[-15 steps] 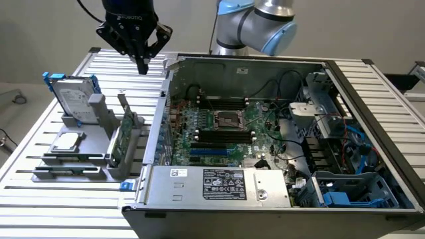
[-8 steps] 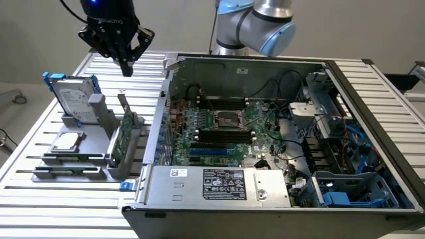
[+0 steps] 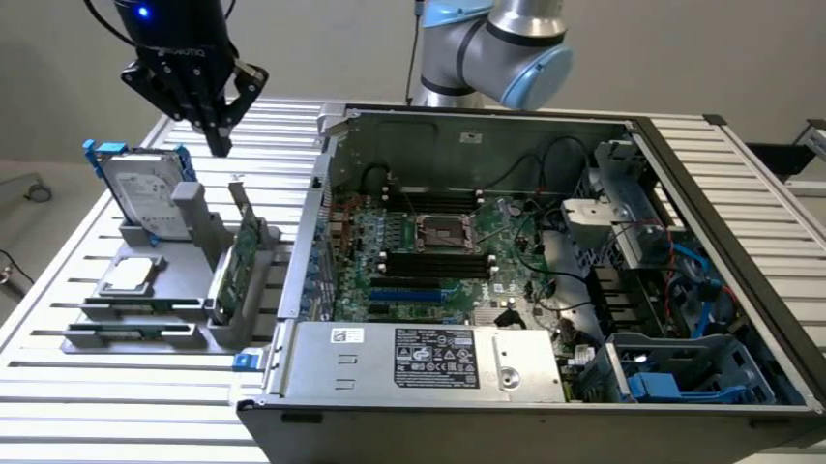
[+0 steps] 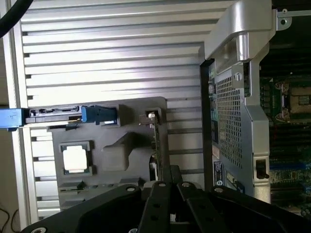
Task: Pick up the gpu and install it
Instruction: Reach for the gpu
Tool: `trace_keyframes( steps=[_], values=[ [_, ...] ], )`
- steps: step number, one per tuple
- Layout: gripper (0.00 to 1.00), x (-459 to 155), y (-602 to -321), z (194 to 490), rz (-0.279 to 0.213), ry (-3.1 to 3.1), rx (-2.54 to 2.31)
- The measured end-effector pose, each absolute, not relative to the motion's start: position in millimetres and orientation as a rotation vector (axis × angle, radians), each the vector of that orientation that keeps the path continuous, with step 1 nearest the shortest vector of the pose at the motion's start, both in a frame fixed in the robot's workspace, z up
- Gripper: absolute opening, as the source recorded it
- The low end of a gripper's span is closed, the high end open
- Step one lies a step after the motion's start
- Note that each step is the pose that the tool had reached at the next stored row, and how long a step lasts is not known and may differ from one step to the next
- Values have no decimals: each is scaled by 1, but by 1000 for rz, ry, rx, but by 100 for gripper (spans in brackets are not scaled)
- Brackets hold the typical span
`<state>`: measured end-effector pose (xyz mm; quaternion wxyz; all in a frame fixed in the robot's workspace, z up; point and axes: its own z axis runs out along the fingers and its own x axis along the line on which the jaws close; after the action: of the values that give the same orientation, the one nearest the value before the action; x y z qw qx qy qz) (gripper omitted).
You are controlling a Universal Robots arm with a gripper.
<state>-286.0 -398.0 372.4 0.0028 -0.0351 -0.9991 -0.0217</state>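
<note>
The gpu point(image 3: 232, 263) stands on edge in a slot of the grey holder point(image 3: 193, 208), green board facing the exterior view's right and its silver bracket end at the far end. My gripper point(image 3: 220, 143) hangs shut above the far end of the holder, well clear of the card, with nothing between its fingers. In the wrist view the gpu point(image 4: 156, 138) appears edge-on as a thin line, directly beyond my closed gripper point(image 4: 170, 171). The open computer case point(image 3: 645, 126) lies on the exterior view's right with the large green motherboard point(image 3: 439, 251) exposed.
A silver hard drive with blue frame point(image 3: 142, 188) stands in the holder beside the gpu, and a processor chip point(image 3: 130, 275) lies in a pocket. The case's perforated side wall point(image 4: 228, 121) rises close to the holder. A power supply point(image 3: 427, 358) sits at the case's near end.
</note>
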Motion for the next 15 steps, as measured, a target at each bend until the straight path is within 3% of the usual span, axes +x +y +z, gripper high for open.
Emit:
trace_keyframes(
  steps=[9,15],
  values=[
    [11,-288,-398,367,-62,-3121,-18],
    [11,-290,-398,367,-10,-3115,39]
  ],
)
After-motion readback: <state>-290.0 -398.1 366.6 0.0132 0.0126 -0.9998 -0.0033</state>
